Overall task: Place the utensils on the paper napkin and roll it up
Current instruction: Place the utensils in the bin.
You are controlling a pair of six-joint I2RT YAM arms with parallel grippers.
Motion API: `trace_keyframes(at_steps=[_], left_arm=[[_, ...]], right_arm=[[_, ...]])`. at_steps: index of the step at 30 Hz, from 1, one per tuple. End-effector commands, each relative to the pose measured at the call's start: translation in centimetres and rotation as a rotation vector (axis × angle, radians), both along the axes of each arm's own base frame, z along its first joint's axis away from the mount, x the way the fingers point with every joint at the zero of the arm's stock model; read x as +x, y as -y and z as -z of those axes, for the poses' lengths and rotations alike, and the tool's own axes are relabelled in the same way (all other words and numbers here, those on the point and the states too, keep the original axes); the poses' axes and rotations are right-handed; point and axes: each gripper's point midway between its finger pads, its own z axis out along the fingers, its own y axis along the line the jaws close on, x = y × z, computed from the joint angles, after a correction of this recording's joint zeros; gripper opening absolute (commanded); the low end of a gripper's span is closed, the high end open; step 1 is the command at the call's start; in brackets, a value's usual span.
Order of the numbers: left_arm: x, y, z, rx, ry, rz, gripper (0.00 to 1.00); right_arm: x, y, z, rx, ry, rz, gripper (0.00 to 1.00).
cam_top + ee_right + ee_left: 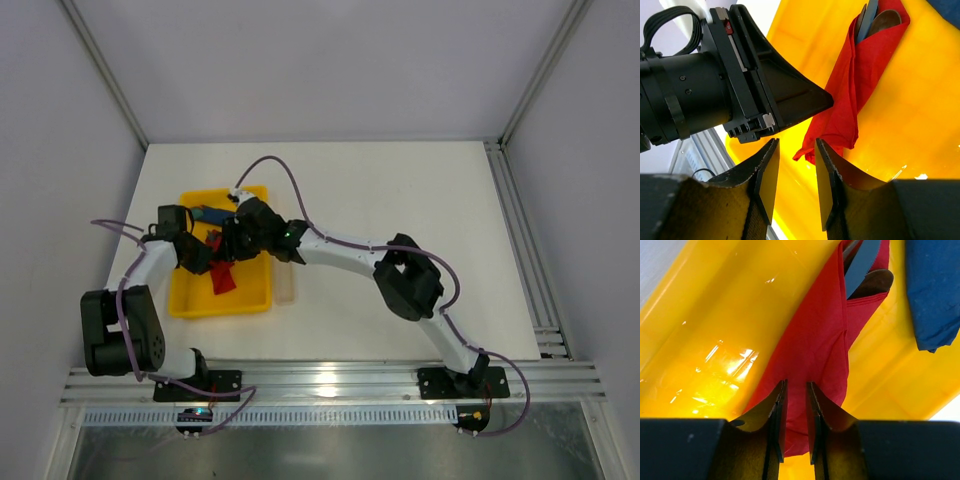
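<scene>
The paper napkin (815, 345) is a narrow red roll lying in the yellow tray (705, 320); it also shows in the top view (222, 278) and the right wrist view (852, 90). The utensils (875, 282), a brown piece and a grey-blue one, stick out of its far end, as the right wrist view (885, 20) also shows. My left gripper (796, 385) stands over the roll's middle with its jaws a narrow gap apart and red paper between them. My right gripper (796, 142) is open and empty just above the tray, beside the left gripper's finger (805, 100).
A blue stick-shaped object (932, 290) lies in the tray's far part (210, 215). A pale long, flat object lies on the table against the tray's right wall. Both arms crowd over the tray (190, 300). White walls and a rail bound the table.
</scene>
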Motion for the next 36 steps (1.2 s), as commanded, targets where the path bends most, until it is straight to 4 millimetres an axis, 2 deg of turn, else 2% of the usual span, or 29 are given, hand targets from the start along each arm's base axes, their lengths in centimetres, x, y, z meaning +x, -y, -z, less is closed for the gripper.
trace_keyframes(at_steps=[1, 9, 15, 26, 36], left_arm=[[0.8, 0.7, 0.1, -0.042, 0.031, 0.021, 0.25], [0.7, 0.9, 0.3, -0.046, 0.029, 0.03, 0.26], [0.3, 0.9, 0.9, -0.051, 0.014, 0.029, 0.26], [0.5, 0.8, 0.4, -0.044, 0.026, 0.022, 0.28], [0.3, 0.8, 1.3, -0.046, 0.009, 0.014, 0.29]], right_arm=[[0.4, -1.1, -1.9, 0.031, 0.063, -0.039, 0.4], [0.3, -1.5, 1.7, -0.039, 0.03, -0.074, 0.41], [0.5, -1.5, 2.8, -0.06, 0.026, -0.072, 0.4], [0.7, -1.1, 5.3, -0.111, 0.017, -0.066, 0.41], [0.2, -1.5, 6.4, -0.081, -0.035, -0.067, 0.4]])
